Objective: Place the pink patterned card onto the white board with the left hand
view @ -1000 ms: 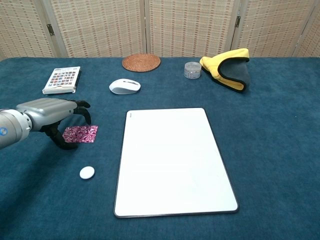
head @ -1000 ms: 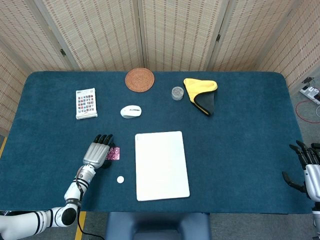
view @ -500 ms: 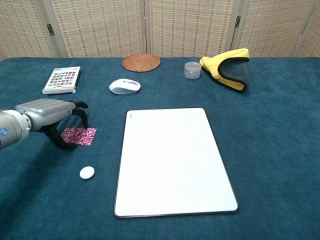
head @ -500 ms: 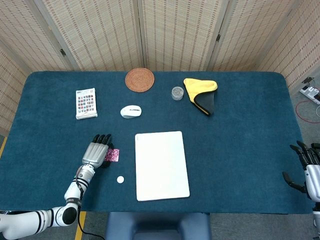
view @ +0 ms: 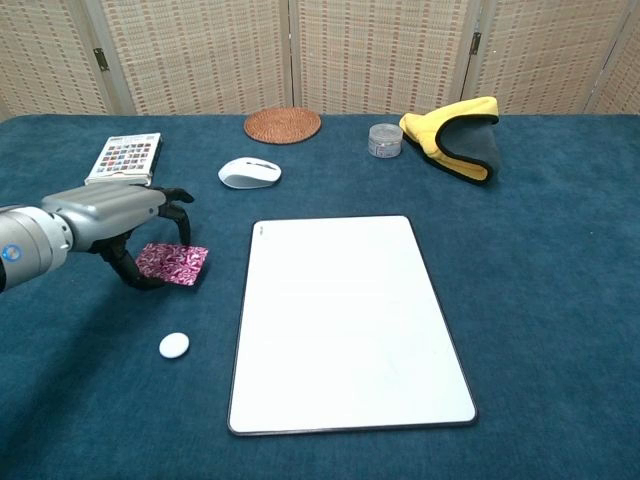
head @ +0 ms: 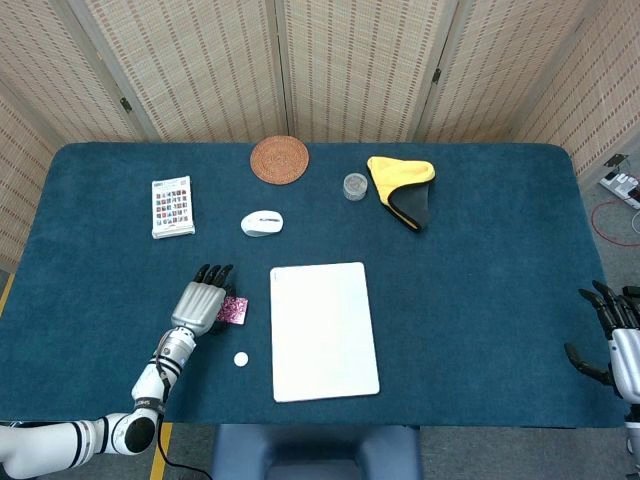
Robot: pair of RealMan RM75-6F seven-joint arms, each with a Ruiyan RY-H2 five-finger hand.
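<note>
Here, left hand [view: 125, 215] curled, pinching pink patterned card [view: 176, 264], lifted off table [view: 540, 250].

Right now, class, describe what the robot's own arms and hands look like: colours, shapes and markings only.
The left hand has a silver-grey metal back and black fingers, on a white and grey arm with black rings and a blue mark. The right hand has black fingers on a white body.

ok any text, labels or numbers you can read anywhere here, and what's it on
None can be read.
Box with the colored grid: small print on its face, too small to read.
Left arm wrist: a round blue mark, no legible text.
Pink patterned card, held by the left hand: pattern only, no words.
White board, mouse, small jar: no visible text.
</note>
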